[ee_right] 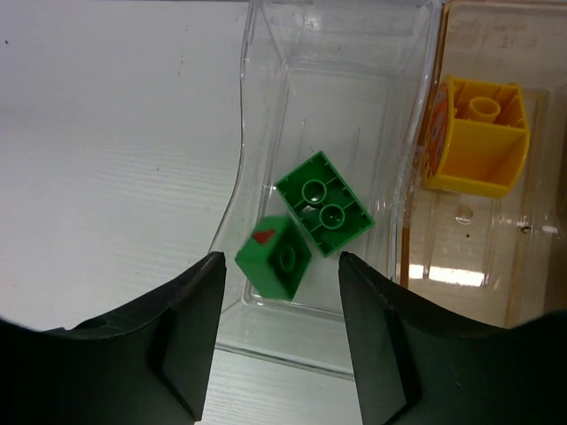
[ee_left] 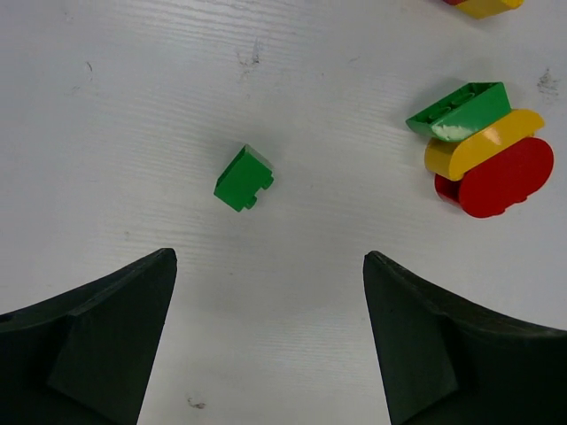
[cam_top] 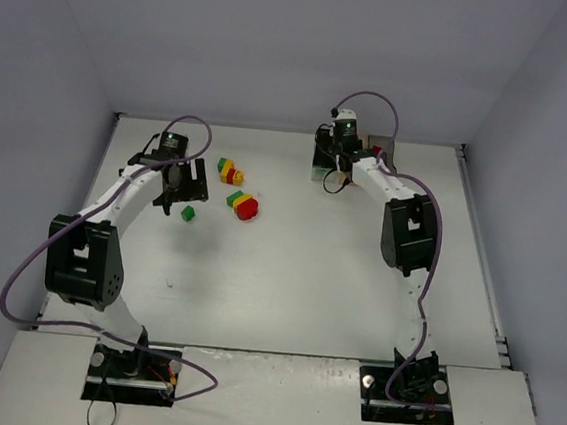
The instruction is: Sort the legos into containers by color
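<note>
Left end effector [ee_left: 268,266] released, jaws wide, above bench [ee_left: 133,88]. Loose green lego [ee_left: 244,179] at 11 o'clock of gap, untouched. Green-yellow-red clump [ee_left: 483,150] at 2 o'clock.

Right end effector [ee_right: 281,261] released over clear container [ee_right: 252,88]. Inside: large green lego [ee_right: 323,204], and small green lego [ee_right: 275,257] between jaws, touching neither. Yellow lego [ee_right: 478,137] in orange container [ee_right: 461,257], 2 o'clock.

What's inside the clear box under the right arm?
A larger green brick, hollow side up, and a smaller green brick beside it. The black fingers cover the near corners of the clear box, so anything there is hidden.
</note>
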Available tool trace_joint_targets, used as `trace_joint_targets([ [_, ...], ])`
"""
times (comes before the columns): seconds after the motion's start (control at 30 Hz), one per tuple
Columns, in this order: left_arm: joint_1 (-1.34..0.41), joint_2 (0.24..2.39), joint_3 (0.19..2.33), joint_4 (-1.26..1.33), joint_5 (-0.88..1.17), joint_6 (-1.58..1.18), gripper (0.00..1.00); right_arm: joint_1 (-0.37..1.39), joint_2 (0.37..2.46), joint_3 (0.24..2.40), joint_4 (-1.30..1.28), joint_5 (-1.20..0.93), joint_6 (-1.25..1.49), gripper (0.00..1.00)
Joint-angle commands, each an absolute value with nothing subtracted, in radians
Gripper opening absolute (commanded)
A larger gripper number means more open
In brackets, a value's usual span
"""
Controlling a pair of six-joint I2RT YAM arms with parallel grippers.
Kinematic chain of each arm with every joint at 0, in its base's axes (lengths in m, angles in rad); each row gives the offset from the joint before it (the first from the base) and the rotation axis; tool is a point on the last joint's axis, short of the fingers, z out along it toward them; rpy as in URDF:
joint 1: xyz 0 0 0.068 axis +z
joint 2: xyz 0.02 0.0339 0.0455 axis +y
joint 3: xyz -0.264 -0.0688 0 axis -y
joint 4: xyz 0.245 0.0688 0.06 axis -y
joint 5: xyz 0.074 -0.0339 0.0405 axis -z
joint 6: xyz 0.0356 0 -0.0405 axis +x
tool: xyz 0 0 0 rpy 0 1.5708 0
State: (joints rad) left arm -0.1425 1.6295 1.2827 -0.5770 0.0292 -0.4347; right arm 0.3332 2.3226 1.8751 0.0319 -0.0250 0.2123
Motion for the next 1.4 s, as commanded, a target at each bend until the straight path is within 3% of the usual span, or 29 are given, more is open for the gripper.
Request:
trace_joint_targets([
  [0.0,-0.135,1.655,1.351,-0.546,-0.014,-0.382,0.80,0.327,2.237,1.933,0.075,-0.044,0.183,0.51],
  [0.2,-0.135,1.744,1.397,-0.525,-0.057,-0.299,0.79,0.328,2.104,1.872,0.074,-0.078,0.178,0.52],
  [0.3,-0.135,1.793,1.428,-0.526,-0.051,-0.259,0.75,0.331,2.012,1.806,0.077,-0.104,0.178,0.52],
  [0.47,-0.138,1.851,1.465,-0.560,0.005,-0.275,0.60,0.339,1.875,1.678,0.090,-0.115,0.192,0.52],
  [0.73,-0.137,1.839,1.390,-0.537,0.009,-0.268,0.58,0.344,1.709,1.480,0.101,-0.159,0.224,0.52],
  [0.93,-0.138,1.885,1.411,-0.548,0.009,-0.268,0.50,0.357,1.635,1.372,0.103,-0.166,0.236,0.52],
  [1.13,-0.144,1.904,1.411,-0.520,-0.011,-0.268,0.38,0.359,1.571,1.292,0.104,-0.166,0.238,0.52],
  [1.27,-0.149,1.911,1.414,-0.528,-0.006,-0.284,0.15,0.362,1.533,1.250,0.104,-0.173,0.239,0.52],
  [1.37,-0.150,1.863,1.408,-0.525,0.027,-0.317,0.05,0.374,1.497,1.224,0.104,-0.195,0.235,0.52],
])
